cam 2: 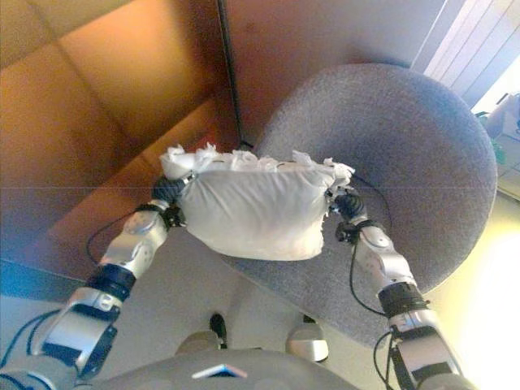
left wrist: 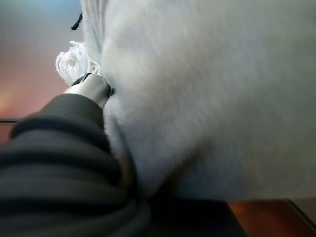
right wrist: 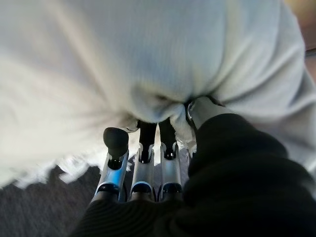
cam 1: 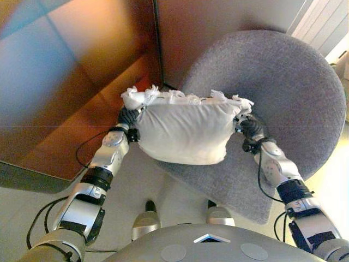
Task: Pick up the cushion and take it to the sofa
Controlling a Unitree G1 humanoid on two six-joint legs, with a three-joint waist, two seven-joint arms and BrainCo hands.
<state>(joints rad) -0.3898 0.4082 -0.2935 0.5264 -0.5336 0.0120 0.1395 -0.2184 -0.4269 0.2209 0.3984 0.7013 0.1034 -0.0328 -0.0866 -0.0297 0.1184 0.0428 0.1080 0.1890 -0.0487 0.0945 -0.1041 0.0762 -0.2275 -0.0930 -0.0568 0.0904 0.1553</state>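
A white cushion (cam 1: pixel 182 134) with a frilly fringe along its far edge hangs between my two hands, lifted just above the front of a grey round chair (cam 1: pixel 283 93). My left hand (cam 1: pixel 127 117) holds the cushion's left end; in the left wrist view its thumb (left wrist: pixel 89 88) presses into the cushion (left wrist: pixel 207 89) by the fringe, and the other fingers are hidden behind it. My right hand (cam 1: pixel 246 128) holds the right end; in the right wrist view its fingers (right wrist: pixel 148 148) and thumb pinch a fold of the cushion (right wrist: pixel 123 59).
A brown wooden panel wall (cam 1: pixel 65 71) runs along the left and behind the chair. Pale floor (cam 1: pixel 142 180) lies in front of the chair. A bright window with vertical slats (cam 1: pixel 327 22) is at the upper right. No sofa shows.
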